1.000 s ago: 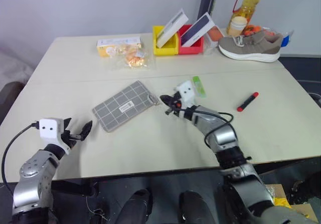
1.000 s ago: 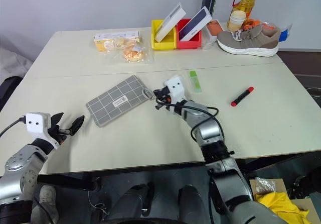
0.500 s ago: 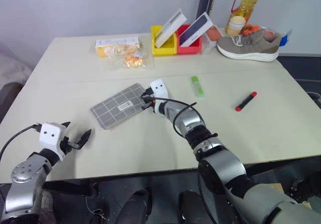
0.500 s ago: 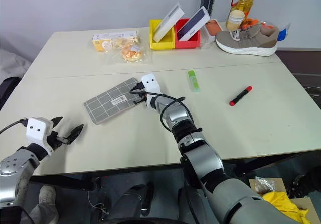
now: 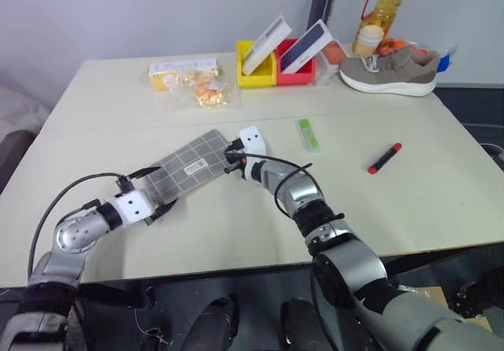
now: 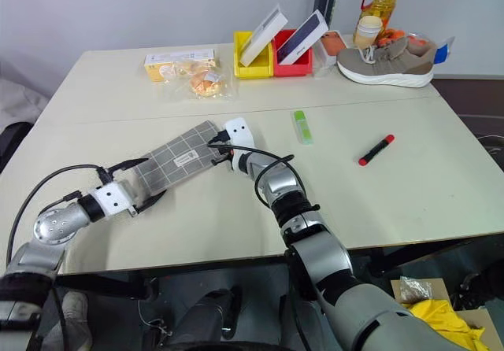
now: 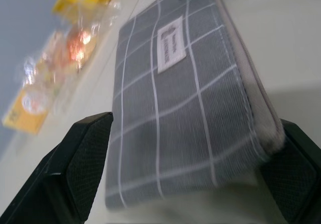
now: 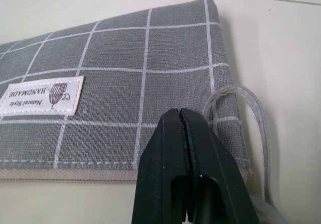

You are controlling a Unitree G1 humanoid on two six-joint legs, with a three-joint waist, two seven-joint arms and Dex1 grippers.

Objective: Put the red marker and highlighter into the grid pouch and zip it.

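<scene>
table (image 5: 441,201): beige, grid pouch (image 5: 189,162) central | left gripper (image 7: 185,174): wide | right gripper (image 8: 188,128): closed, empty

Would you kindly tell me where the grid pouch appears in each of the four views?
Left eye view: grid pouch, left of centre, between both arms.
Right eye view: left of centre.
Left wrist view: central, between two spread fingers.
Right wrist view: upper half, behind closed fingers.
Shared landmark: its white label.
</scene>
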